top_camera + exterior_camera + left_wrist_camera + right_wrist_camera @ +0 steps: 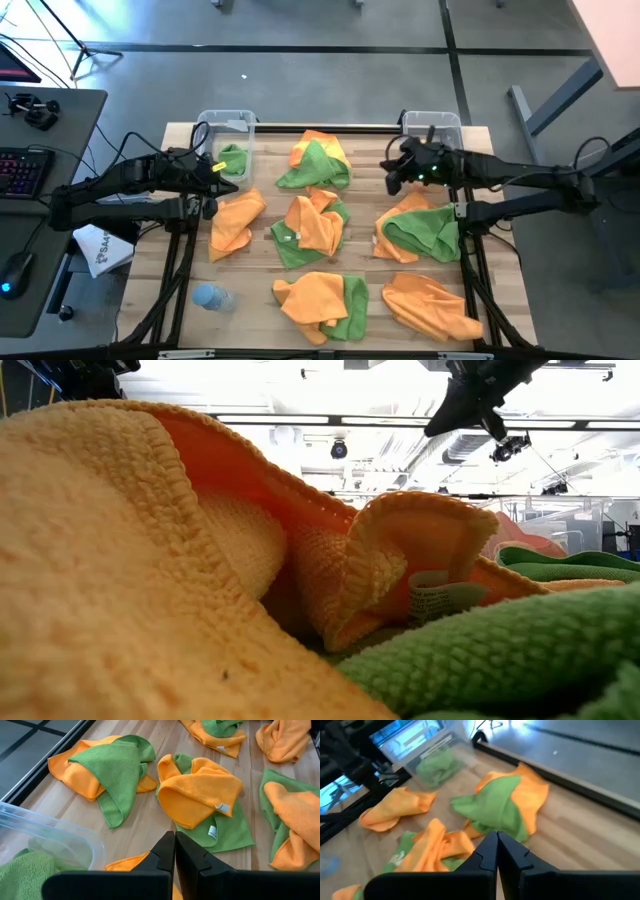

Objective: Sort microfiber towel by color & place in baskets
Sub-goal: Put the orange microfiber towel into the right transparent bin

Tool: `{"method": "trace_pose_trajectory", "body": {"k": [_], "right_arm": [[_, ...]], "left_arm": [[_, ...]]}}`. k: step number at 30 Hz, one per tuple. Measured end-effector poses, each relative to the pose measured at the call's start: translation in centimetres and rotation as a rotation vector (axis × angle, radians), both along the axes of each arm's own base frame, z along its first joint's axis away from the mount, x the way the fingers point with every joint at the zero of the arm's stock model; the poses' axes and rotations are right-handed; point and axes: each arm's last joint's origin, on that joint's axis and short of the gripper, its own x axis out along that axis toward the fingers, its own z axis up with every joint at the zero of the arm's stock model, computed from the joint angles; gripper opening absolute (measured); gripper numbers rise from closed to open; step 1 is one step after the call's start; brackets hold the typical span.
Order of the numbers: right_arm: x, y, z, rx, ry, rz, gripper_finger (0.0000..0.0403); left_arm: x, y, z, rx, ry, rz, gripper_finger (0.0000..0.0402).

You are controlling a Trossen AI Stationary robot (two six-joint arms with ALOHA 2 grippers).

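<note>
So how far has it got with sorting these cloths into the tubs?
Barely started. Done: one green towel lies in the left basket. The right basket looks empty. In hand: nothing; the left gripper by the left basket and the right gripper near the right basket are both shut and empty. Left: the mixed orange and green piles across the table.

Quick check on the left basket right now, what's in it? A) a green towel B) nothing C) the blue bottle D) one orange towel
A: the high view shows a green towel lying inside the left basket, and the left wrist view shows green cloth behind the clear wall; the orange towel lies on the table outside it.
</note>
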Motion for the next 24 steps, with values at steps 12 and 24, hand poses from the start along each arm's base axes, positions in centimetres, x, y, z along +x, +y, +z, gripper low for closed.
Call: {"method": "trace_pose_trajectory", "body": {"k": [12,24], "right_arm": [[3.7,4.6,-0.7,0.076,0.072,0.042,0.0000],[8.7,7.0,3.1,-0.001,0.284,0.063,0.0000]], "left_arm": [[0.0,0.0,0.0,0.000,0.001,0.000,0.0000],[0.0,0.0,0.0,-0.003,0.002,-0.005,0.0000]]}}
